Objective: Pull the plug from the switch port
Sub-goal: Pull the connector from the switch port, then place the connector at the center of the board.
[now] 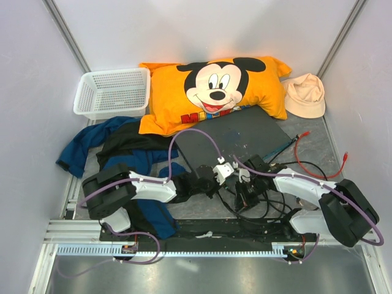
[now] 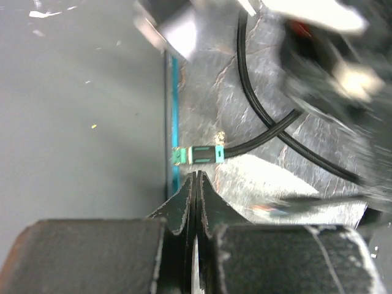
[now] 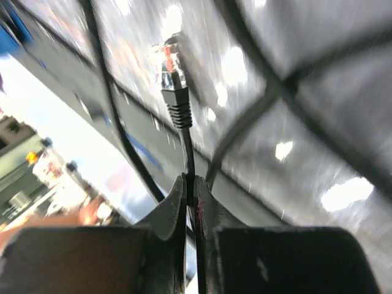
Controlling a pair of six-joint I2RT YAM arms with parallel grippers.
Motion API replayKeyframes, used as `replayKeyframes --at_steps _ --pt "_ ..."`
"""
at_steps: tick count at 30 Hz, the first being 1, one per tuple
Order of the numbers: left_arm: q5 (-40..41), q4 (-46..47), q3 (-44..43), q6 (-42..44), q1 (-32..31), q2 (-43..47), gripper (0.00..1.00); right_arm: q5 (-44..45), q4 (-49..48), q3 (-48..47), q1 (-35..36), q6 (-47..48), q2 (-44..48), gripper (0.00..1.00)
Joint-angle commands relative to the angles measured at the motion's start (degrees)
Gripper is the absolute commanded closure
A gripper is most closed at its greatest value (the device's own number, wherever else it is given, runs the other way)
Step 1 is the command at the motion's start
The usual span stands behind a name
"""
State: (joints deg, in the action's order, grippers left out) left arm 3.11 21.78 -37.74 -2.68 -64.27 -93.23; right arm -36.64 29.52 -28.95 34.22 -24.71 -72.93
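The switch is a flat dark grey box lying in front of the pillow. In the left wrist view a green plug on a black cable sits against the switch's edge. My left gripper is shut and empty just below that plug. My right gripper is shut on a thin black cable. That cable's black plug, with a clear tip, stands free above the fingertips, in no port. Seen from above, both grippers meet at the switch's near edge.
An orange Mickey Mouse pillow overlaps the switch's far edge. A white basket sits back left, a beige hat back right. Blue and black clothes lie on the left. A red cable and black cables trail on the right.
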Motion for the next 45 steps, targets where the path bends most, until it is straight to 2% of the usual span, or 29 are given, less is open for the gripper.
replayKeyframes --at_steps 1,3,6,7,10,13,16,20,24,26,28,30,32,35,39,41,45 --pt "7.52 -9.74 2.67 0.83 1.87 -6.43 0.98 -5.37 15.82 -2.68 0.15 3.26 -0.29 1.0" --pt "8.04 -9.92 2.14 0.22 1.87 -6.09 0.98 -5.19 20.13 -4.52 -3.25 6.05 1.63 1.0" --pt "8.05 -10.61 0.66 -1.45 1.78 -3.72 0.98 -6.69 22.07 -12.77 -7.13 10.8 3.75 1.0" --pt "7.18 -13.14 -0.05 -1.71 1.87 -3.02 0.98 -4.51 23.38 -18.63 -7.76 14.3 4.1 1.0" --pt "3.66 -16.15 -1.64 -1.8 1.95 0.93 0.98 -1.51 23.48 -27.79 -10.05 17.66 5.25 1.0" --pt "0.84 -18.34 -3.65 -1.1 1.87 6.38 0.98 4.46 23.22 -32.91 -10.31 21.52 5.69 1.0" --pt "4.08 -22.29 -8.13 -1.37 1.95 8.59 0.98 14.21 23.13 -33.63 -10.4 24.18 5.17 1.0" --pt "3.13 -24.5 -11.04 3.37 2.22 12.45 0.98 25.81 21.64 -39.23 -14.08 26.12 3.93 1.0" --pt "1.55 -25.12 -13.5 5.32 5.72 14.56 0.98 39.58 21.28 -48.64 -21.98 29.43 0.86 1.0" --pt "0.23 -24.42 -13.5 6.1 7.13 15.44 0.98 44.0 21.02 -52.34 -25.23 30.94 -1.5 1.0" --pt "0.31 -23.37 -13.51 6.81 9.5 17.37 0.98 45.43 21.54 -55.23 -32.87 31.56 -3.53 1.0" --pt "-0.65 -21.97 -12.37 7.59 12.48 19.92 0.98 45.61 22.07 -56.47 -40.5 31.56 -6.95 1.0" --pt "-0.83 -19.5 -11.14 8.91 13.73 23.07 0.98 45.96 22.16 -57.01 -43.0 33.14 -9.94 1.0" --pt "-0.65 -18.7 -9.55 9.89 16.1 26.16 0.98 51.47 17.52 -53.33 -43.97 35.87 -13.36 1.0" --pt "-2.67 -19.67 -9.46 8.04 19.61 28.72 0.98 52.55 13.39 -49.73 -44.94 38.06 -18.91 1.0" --pt "-2.76 -19.23 -8.41 7.43 20.67 28.81 0.98 54.73 10.57 -49.71 -45.29 40.52 -23.02 1.0" --pt "-6.89 -19.93 -7.35 6.64 24.36 26.53 0.98 53.0 9.59 -54.44 -48.62 41.14 -31.91 0.98"
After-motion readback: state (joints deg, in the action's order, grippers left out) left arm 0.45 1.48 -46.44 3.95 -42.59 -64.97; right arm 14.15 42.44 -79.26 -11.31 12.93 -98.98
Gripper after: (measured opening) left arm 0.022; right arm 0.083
